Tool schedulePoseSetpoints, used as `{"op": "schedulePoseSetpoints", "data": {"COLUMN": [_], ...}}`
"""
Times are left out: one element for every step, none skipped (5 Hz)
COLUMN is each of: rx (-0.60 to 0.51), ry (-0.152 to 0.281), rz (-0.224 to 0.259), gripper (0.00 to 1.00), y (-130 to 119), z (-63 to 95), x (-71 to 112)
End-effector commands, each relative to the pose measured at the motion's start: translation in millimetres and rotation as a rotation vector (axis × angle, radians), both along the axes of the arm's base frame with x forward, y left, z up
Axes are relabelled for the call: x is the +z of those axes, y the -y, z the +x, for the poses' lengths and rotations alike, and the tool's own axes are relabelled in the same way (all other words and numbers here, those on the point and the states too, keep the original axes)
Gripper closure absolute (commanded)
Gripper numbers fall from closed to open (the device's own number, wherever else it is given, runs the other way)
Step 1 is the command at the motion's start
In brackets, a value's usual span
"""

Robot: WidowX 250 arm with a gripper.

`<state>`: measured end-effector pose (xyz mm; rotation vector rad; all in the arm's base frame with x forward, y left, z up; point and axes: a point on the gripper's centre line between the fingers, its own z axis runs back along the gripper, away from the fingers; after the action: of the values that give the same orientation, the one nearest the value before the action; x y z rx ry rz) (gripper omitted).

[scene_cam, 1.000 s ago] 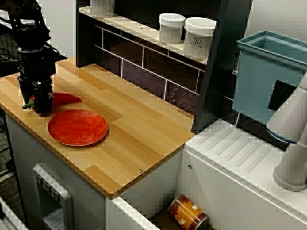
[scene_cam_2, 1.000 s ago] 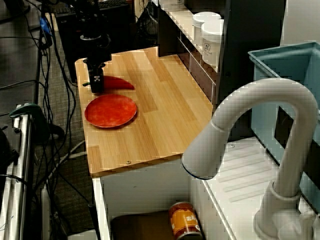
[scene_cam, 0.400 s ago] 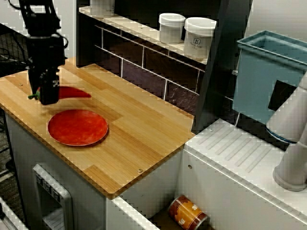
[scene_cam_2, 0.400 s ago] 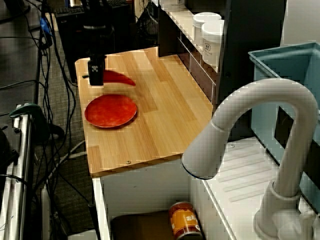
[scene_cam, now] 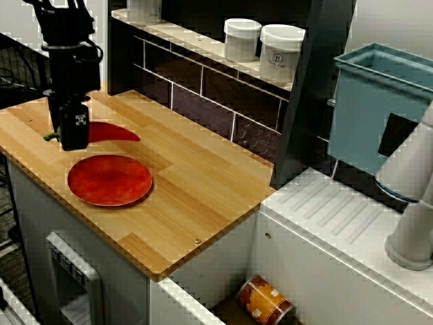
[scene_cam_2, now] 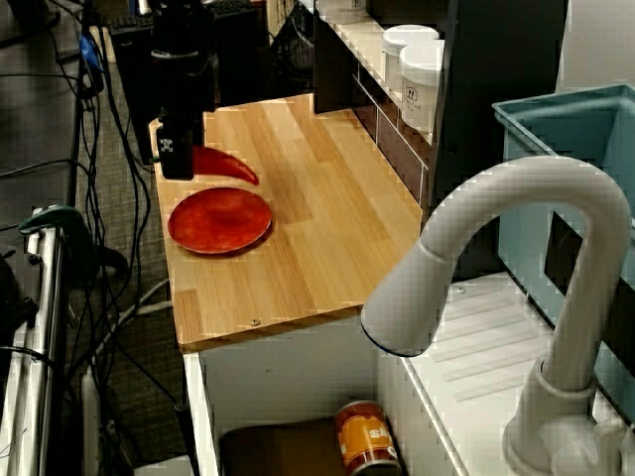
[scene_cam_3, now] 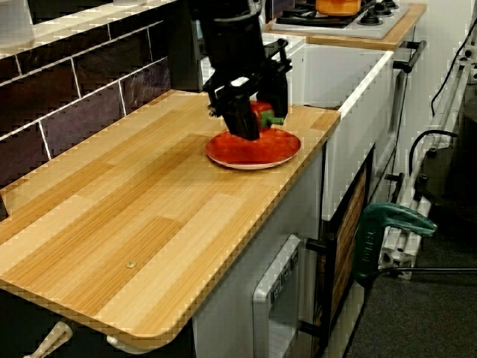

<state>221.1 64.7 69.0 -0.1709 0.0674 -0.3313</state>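
Note:
My black gripper (scene_cam: 74, 137) is shut on a red chili pepper (scene_cam: 111, 132) near its green stem (scene_cam: 49, 136). It holds the pepper in the air, a little above the wooden counter (scene_cam: 203, 183). The pepper's pointed tip sticks out toward the back wall. A round red plate (scene_cam: 109, 179) lies on the counter just in front of the gripper. In the view past the faucet, the gripper (scene_cam_2: 177, 167) and pepper (scene_cam_2: 226, 164) hang beside the plate (scene_cam_2: 220, 219). The view along the counter shows the gripper (scene_cam_3: 249, 125) over the plate's (scene_cam_3: 253, 154) far side, with the pepper (scene_cam_3: 262, 113) partly hidden.
Two white jars (scene_cam: 242, 39) (scene_cam: 281, 53) stand on a shelf over the dark tiled back wall. Right of the counter are a blue bin (scene_cam: 379, 108), a white faucet (scene_cam_2: 496, 258) and a can (scene_cam: 265, 302) down below. Cables hang at the left edge (scene_cam_2: 99, 149).
The gripper has risen from the counter with the pepper in it and shifted right, along the counter. The plate has not moved.

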Motion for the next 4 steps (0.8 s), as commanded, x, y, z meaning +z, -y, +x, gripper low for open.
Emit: {"op": "schedulePoseSetpoints", "data": {"rx": [-0.032, -0.024, -0.017, -0.014], "ry": [0.021, -0.017, -0.023, -0.023], "rz": [0.085, 0.096, 0.08, 0.062], "gripper": [1.0, 0.0, 0.0, 0.0], "y": [12, 9, 3, -2], "z": [1.1, 1.2, -0.3, -2.1], "x": [-23.5, -27.3, -22.5, -11.2]}}
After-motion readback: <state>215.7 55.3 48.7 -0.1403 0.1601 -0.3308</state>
